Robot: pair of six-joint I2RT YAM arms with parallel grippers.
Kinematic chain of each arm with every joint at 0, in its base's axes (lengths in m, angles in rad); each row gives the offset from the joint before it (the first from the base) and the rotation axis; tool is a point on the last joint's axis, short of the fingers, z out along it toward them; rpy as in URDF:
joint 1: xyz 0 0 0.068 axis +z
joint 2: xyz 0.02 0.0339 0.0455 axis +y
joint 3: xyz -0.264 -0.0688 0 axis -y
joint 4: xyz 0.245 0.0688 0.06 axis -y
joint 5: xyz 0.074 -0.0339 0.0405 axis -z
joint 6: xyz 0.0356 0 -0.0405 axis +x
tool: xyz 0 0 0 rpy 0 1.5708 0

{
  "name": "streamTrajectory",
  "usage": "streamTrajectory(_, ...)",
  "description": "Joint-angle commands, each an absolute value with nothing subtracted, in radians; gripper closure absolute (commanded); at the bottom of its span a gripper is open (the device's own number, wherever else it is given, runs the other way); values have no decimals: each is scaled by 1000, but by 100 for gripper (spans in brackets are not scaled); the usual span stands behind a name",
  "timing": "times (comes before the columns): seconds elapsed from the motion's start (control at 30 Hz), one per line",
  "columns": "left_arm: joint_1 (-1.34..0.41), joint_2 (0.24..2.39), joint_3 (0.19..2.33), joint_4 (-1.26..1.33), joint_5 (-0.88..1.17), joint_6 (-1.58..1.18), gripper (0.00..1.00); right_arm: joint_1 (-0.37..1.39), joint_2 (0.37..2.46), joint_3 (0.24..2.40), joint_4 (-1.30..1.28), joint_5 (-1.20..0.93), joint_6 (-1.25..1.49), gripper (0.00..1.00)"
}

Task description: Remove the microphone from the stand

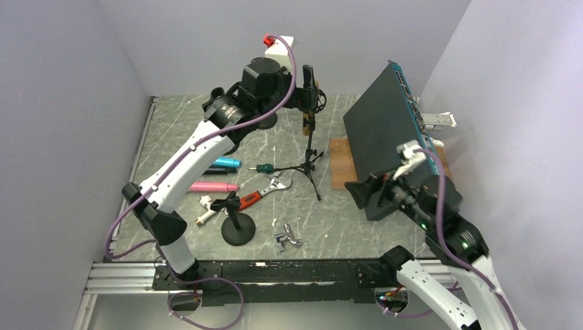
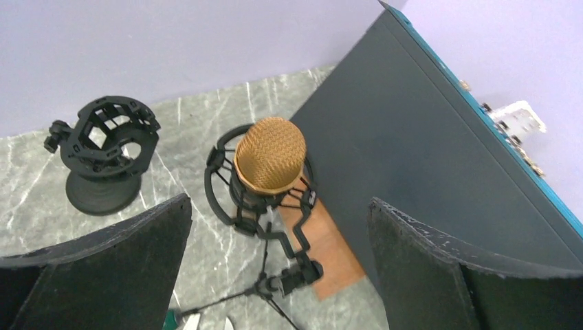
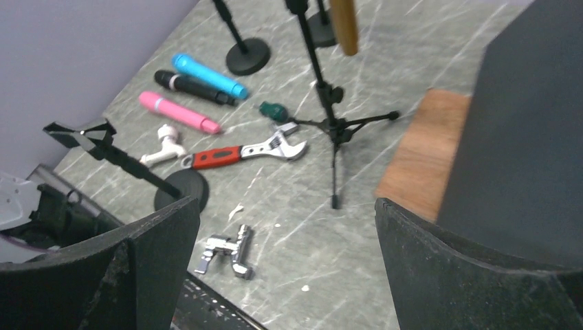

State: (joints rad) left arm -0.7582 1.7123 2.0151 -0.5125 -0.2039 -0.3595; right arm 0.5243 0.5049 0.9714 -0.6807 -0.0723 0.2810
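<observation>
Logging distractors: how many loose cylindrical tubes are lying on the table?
3, side by side left of the tripod stand: cyan tube farthest back, black tube against it, pink tube nearest. More may be hidden beneath the left arm.

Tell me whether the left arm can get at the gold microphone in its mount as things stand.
Probably yes: the left hand hangs open above the microphone, nothing between them. The dark panel close beside it may crowd the grip.
</observation>
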Motion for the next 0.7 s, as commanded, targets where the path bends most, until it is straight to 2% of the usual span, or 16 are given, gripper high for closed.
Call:
streamTrajectory(0.0, -768, 1763, 2071, -364, -296, -287, 1, 526, 449, 1088, -825, 101, 207, 0)
streamTrajectory(0.17, -775, 1875, 2152, -324, -299, -240, 10, 525, 415, 1158, -938, 194, 140, 0)
streamTrajectory(0.37, -774, 1961, 2199, -306, -352, -270, 19, 526, 371, 1189, -949, 235, 147, 0)
streamTrajectory(0.67, -775, 1986, 2184, -327, -379, -291, 26, 527, 368, 1186, -934, 295, 127, 0)
